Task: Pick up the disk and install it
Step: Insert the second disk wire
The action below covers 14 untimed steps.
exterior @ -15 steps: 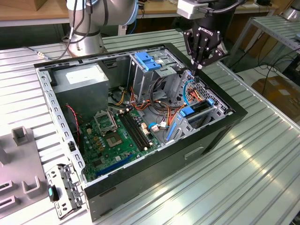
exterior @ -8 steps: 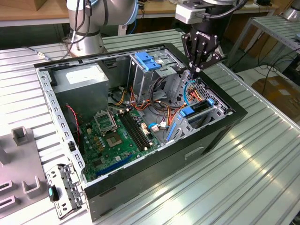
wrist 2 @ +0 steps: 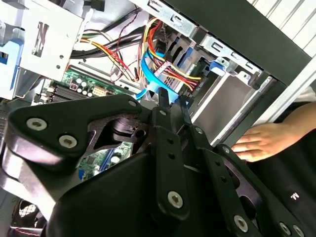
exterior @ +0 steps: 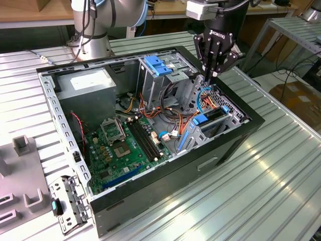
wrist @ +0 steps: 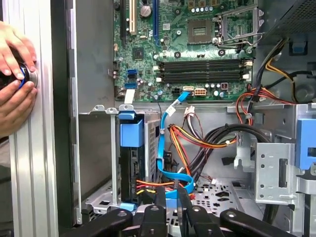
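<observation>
Pointing straight down, the pincer (exterior: 214, 75) hangs with fingers slightly apart above the drive cage (exterior: 220, 118).

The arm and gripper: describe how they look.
The arm has silver-grey tube segments with a light blue joint ring and black cables alongside. The gripper is black, with white lettering on its body, linked bars pinned by silver screws, and slim dark fingers. A pale grey block sits above it.
</observation>
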Available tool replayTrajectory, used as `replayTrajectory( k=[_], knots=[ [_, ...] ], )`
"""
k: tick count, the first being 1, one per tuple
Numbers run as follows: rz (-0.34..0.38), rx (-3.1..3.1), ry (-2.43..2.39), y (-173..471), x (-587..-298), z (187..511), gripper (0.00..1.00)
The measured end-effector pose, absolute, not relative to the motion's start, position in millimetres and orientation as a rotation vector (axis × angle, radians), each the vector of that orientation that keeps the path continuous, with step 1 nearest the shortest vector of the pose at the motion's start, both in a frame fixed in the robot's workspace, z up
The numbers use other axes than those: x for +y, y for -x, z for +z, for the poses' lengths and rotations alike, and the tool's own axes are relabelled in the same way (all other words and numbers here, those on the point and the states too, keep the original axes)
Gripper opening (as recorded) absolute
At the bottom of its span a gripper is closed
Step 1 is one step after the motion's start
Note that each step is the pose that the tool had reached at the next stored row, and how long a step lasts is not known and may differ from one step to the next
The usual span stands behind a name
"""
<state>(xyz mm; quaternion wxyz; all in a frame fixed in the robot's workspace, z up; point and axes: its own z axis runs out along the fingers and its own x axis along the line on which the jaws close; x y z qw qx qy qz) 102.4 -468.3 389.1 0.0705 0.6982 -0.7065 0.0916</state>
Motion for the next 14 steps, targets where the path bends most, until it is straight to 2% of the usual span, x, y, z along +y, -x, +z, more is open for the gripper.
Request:
replayTrajectory(
  k=[5, 9, 10, 11, 12, 14],
  knots=[
    [0.256, -2.116, -2.091, -103.5, -467.6, 391.9, 0.24],
    [0.269, -2.111, -2.069, -107.3, -466.7, 391.9, 0.24],
    [0.282, -2.105, -2.053, -110.1, -466.3, 391.9, 0.31],
    [0.295, -2.098, -2.044, -111.2, -465.4, 391.6, 0.31],
    [0.301, -2.094, -2.040, -111.6, -464.5, 391.4, 0.38],
    [0.316, -2.086, -2.031, -111.8, -462.2, 390.0, 0.38]
  ],
)
